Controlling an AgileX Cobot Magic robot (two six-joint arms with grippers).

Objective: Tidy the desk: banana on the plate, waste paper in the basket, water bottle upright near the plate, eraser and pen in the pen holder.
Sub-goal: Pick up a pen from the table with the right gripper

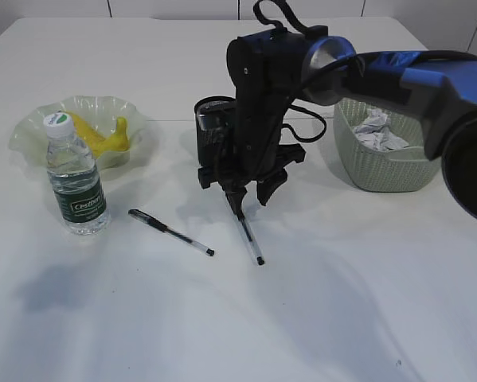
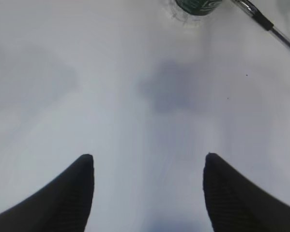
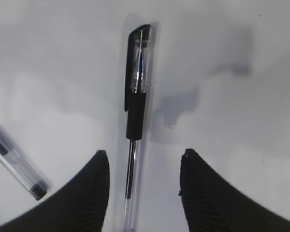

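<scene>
Two clear, black-capped pens lie flat on the white tabletop point(image 1: 142, 318): one pen point(image 1: 171, 232) near the bottle point(image 1: 76, 177), the second pen point(image 3: 135, 125) between the right gripper's point(image 3: 144, 169) half-open jaws, ungripped. The left gripper point(image 2: 147, 166) is wide open over bare tabletop.

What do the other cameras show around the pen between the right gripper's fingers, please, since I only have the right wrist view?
Observer: In the exterior view the pen holder stands just behind the right gripper, which straddles the pen with jaws open, not yet gripping.
Operator: Thank you. Is the bottle upright?
Observer: Yes, the water bottle stands upright in front of the plate, which holds the banana.
Operator: And the left gripper?
Observer: The left gripper is open over bare table, holding nothing.
</scene>
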